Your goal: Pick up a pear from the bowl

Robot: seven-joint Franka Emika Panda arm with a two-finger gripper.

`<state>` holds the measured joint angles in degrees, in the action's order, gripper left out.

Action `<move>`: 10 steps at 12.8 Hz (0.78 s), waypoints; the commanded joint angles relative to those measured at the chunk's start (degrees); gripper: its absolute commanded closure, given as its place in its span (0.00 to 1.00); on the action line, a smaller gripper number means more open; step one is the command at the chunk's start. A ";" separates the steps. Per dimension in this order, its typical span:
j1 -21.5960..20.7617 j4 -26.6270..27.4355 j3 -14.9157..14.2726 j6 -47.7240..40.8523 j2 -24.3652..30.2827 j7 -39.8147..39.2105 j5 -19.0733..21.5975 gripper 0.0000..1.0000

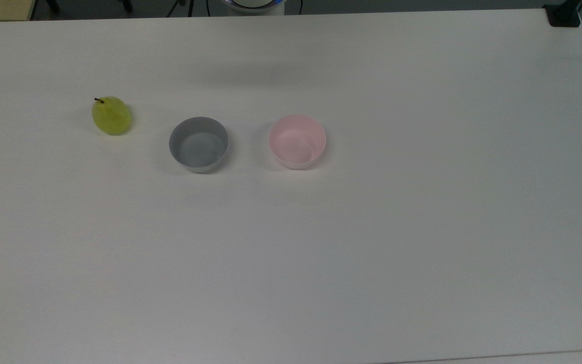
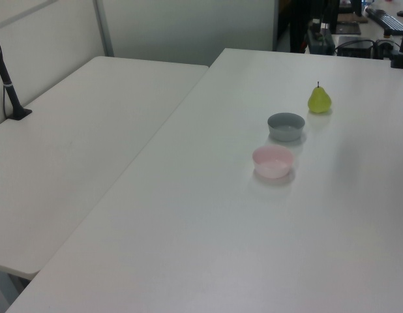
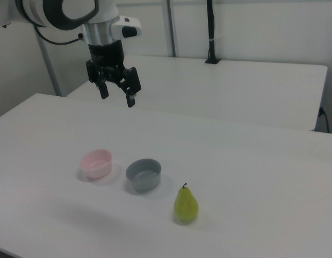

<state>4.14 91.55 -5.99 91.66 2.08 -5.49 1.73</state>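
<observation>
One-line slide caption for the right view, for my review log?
Open gripper raised above the table; pear standing upright beside the empty grey bowl and pink bowl.

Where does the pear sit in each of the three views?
Top view: the pear stands on the table at upper left.
Left view: upper right.
Right view: lower middle.
Shared landmark: the grey bowl beside it, between the pear and the pink bowl.
</observation>
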 commanded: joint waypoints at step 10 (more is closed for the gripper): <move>-1.15 2.14 0.19 7.21 -1.03 -6.73 0.82 0.00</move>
